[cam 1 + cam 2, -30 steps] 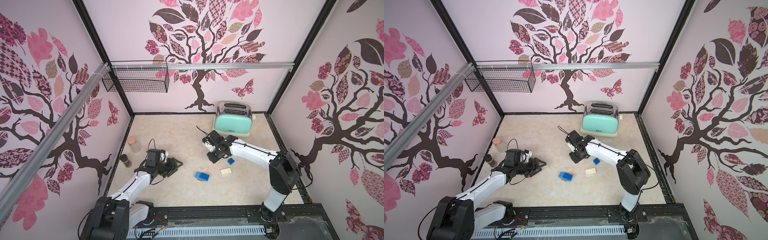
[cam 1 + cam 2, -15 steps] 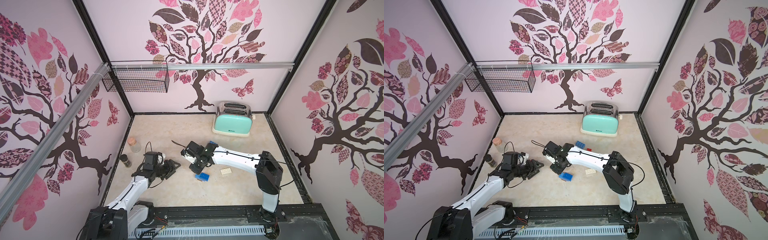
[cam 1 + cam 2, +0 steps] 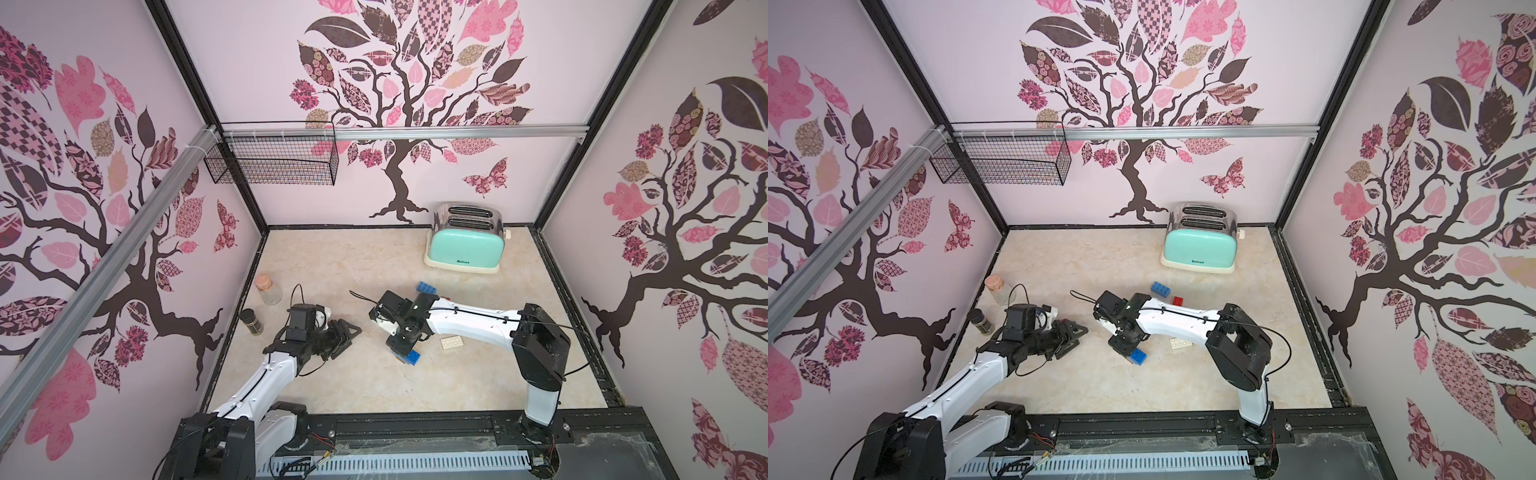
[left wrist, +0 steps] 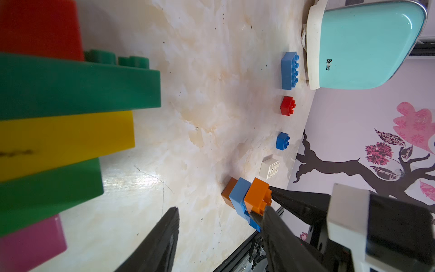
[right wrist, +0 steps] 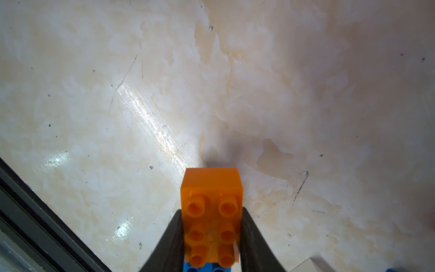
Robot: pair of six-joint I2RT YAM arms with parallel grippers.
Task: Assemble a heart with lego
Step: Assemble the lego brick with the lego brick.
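Across both top views: marbled surface (image 3: 353,266) carrying a mint toaster (image 3: 467,247) at the back, and a corked jar (image 3: 269,289) and a dark bottle (image 3: 251,321) along the left wall. Right fingers (image 3: 402,345) point down at mid-surface over a blue brick (image 3: 412,358). White brick (image 3: 453,343) lies just beside; long blue brick (image 3: 1160,289) and red brick (image 3: 1178,300) lie farther back. Left fingers (image 3: 345,332) sit low, near and to the left. Their spread cannot be told.

Left wrist view: brick stack (image 4: 66,131), layered red, green, yellow, green, pink, seen close up. One left finger shows beside it; whether they touch cannot be told. Farther off, right fingers pinch an orange brick (image 4: 257,197) seated on the blue brick, with a lower orange brick (image 4: 228,192) beneath, at the surface. Small blue brick (image 4: 282,140) lies in a row with the red, white and long blue bricks.

Right wrist view: right fingers clamp the orange brick's two sides, studs facing the camera, with the blue brick's edge showing under it.
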